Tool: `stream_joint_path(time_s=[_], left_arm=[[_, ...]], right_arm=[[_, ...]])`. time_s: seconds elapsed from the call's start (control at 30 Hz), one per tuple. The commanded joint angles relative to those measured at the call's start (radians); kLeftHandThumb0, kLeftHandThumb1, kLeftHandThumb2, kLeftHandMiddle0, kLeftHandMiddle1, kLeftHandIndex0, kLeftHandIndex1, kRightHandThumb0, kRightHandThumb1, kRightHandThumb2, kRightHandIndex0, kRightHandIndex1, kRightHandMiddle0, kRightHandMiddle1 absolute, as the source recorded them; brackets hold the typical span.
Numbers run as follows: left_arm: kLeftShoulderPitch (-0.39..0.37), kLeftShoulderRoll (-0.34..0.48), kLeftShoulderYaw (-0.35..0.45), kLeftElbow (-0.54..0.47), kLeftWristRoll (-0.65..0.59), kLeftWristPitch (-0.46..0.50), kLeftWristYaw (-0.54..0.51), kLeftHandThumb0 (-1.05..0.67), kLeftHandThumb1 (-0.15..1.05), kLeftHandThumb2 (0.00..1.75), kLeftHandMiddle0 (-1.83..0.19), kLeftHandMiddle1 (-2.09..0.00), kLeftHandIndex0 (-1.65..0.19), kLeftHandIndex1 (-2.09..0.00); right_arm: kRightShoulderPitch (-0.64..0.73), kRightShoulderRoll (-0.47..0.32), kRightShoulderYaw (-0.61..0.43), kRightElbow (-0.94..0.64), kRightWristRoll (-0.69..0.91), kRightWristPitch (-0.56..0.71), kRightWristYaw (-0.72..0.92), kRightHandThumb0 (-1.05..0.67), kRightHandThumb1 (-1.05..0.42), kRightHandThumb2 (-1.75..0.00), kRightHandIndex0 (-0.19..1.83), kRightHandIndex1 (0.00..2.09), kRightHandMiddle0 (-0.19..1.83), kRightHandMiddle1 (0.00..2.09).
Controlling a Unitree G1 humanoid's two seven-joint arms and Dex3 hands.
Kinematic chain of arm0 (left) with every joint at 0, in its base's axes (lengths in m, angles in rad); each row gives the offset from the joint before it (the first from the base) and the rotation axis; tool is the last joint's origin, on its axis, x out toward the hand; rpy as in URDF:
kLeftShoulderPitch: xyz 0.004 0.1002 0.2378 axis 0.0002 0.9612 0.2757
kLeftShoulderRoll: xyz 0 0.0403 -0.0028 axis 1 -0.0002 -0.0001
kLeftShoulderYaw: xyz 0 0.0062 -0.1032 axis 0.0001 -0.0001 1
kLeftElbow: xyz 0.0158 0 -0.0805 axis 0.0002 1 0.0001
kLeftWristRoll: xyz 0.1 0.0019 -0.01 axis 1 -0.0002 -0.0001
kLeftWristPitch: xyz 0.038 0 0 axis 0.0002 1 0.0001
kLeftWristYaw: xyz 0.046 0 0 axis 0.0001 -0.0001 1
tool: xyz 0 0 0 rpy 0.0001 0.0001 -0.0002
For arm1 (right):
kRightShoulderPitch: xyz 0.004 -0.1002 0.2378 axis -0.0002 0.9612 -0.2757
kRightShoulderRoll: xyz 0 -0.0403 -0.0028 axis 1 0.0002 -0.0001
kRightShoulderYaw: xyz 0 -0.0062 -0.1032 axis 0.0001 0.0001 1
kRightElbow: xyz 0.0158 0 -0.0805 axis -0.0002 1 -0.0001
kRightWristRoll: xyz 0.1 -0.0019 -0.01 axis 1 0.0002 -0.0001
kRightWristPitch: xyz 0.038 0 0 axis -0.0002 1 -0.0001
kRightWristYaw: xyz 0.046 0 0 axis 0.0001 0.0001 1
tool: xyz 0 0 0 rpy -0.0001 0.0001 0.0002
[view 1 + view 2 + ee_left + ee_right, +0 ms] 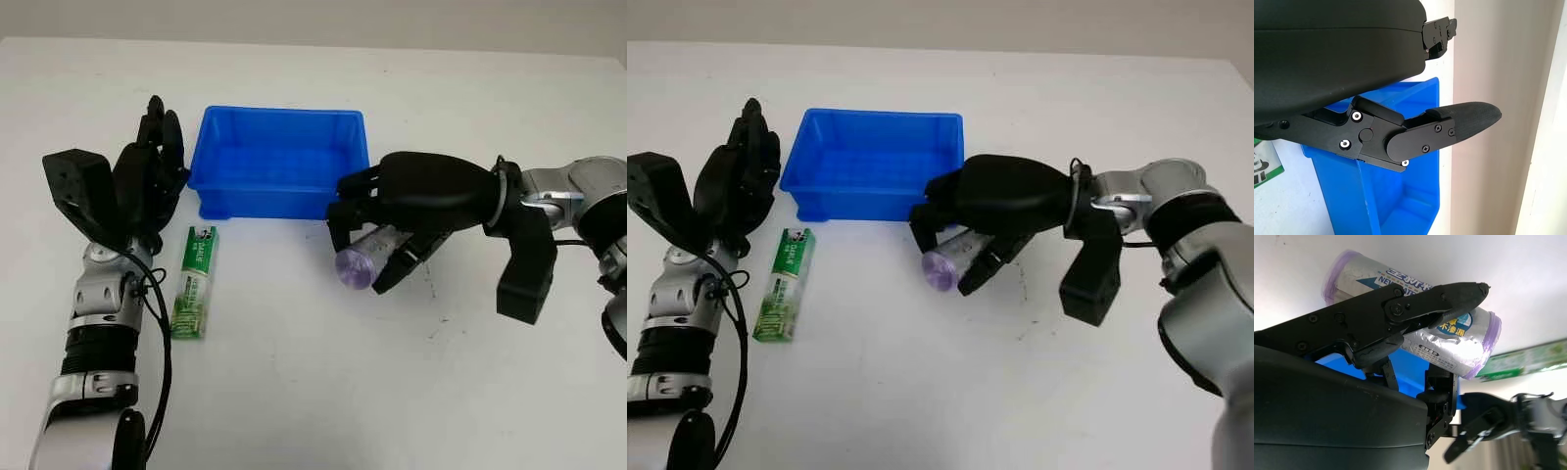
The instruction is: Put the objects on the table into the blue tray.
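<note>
A green flat box (194, 281) is seen lying lengthwise on the white table (313, 392), just beside the left arm; white panels and printing are carried on its glossy face. Farther in, a silvery roll (364, 257) with translucent purple ends is gripped by the curled fingers of the right hand (392, 235), raised just in front of the blue tray's near right corner; its blue-and-white label is read from the right wrist view, where one black finger (1415, 308) is pressed across its crinkled foil side. The blue tray (279, 201), a smooth rectangular plastic tub, is placed beyond; the left hand (152, 166) is held open just beside its left wall, as the left wrist view confirms at close range.
</note>
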Motion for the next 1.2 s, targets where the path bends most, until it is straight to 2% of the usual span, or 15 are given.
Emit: stream_joint_path(time_s=[0.0, 0.1, 0.27, 0.47, 0.6, 0.67, 0.8, 0.9, 0.93, 1.03, 1.17], left_arm=[[-0.003, 0.015, -0.004, 0.002, 0.009, 0.006, -0.011, -0.77, 1.05, 0.68, 0.19, 0.00, 0.19, 0.00], [-0.007, 0.017, -0.003, 0.009, 0.006, 0.008, -0.016, -0.77, 1.05, 0.67, 0.19, 0.00, 0.19, 0.00], [-0.010, 0.020, -0.003, 0.011, 0.005, 0.014, -0.019, -0.77, 1.05, 0.67, 0.19, 0.00, 0.19, 0.00], [-0.013, 0.022, -0.004, 0.016, 0.009, 0.013, -0.025, -0.77, 1.05, 0.67, 0.19, 0.00, 0.19, 0.00], [-0.012, 0.023, -0.004, 0.016, 0.007, 0.012, -0.028, -0.77, 1.05, 0.67, 0.19, 0.00, 0.19, 0.00], [-0.011, 0.023, -0.005, 0.016, 0.008, 0.012, -0.030, -0.77, 1.05, 0.67, 0.19, 0.00, 0.19, 0.00], [-0.012, 0.022, -0.006, 0.017, 0.012, 0.012, -0.028, -0.77, 1.05, 0.67, 0.19, 0.00, 0.19, 0.00], [-0.015, 0.020, -0.007, 0.021, 0.013, 0.011, -0.028, -0.77, 1.05, 0.67, 0.19, 0.00, 0.19, 0.00], [-0.016, 0.019, -0.006, 0.023, 0.013, 0.011, -0.027, -0.78, 1.05, 0.67, 0.19, 0.00, 0.19, 0.00], [-0.017, 0.015, -0.008, 0.022, 0.016, 0.011, -0.020, -0.78, 1.05, 0.66, 0.19, 0.00, 0.19, 0.00], [-0.015, 0.013, -0.010, 0.020, 0.019, 0.010, -0.017, -0.78, 1.05, 0.66, 0.19, 0.00, 0.19, 0.00]], right_arm=[[0.117, -0.118, -0.125, -0.468, 0.680, 0.503, 0.612, -0.37, -1.05, -0.34, 1.25, 2.09, 0.96, 2.09], [0.127, -0.116, -0.216, -0.577, 0.808, 0.747, 0.724, -0.37, -1.05, -0.38, 1.26, 2.09, 0.99, 2.09], [0.129, -0.087, -0.362, -0.681, 0.903, 1.063, 0.792, -0.37, -1.05, -0.40, 1.30, 2.09, 1.09, 2.09], [0.110, 0.012, -0.556, -0.708, 0.874, 1.325, 0.801, -0.39, -1.05, -0.41, 1.26, 2.09, 1.13, 2.09], [0.060, 0.090, -0.667, -0.677, 0.858, 1.523, 0.754, -0.41, -1.05, -0.41, 1.30, 2.09, 1.16, 2.09], [0.043, 0.127, -0.712, -0.650, 0.841, 1.571, 0.732, -0.41, -1.05, -0.44, 1.35, 2.09, 1.13, 2.09], [0.036, 0.205, -0.775, -0.592, 0.757, 1.551, 0.645, -0.42, -1.05, -0.45, 1.29, 2.09, 1.00, 2.09], [0.024, 0.269, -0.807, -0.522, 0.681, 1.478, 0.568, -0.43, -1.05, -0.44, 1.28, 2.09, 0.97, 2.09], [0.017, 0.287, -0.814, -0.492, 0.660, 1.442, 0.557, -0.43, -1.05, -0.44, 1.28, 2.09, 0.97, 2.09], [0.002, 0.342, -0.801, -0.373, 0.511, 1.229, 0.428, -0.45, -1.05, -0.45, 1.27, 2.09, 0.97, 2.09], [-0.032, 0.393, -0.797, -0.216, 0.391, 1.048, 0.327, -0.46, -1.05, -0.44, 1.19, 2.09, 0.90, 2.09]])
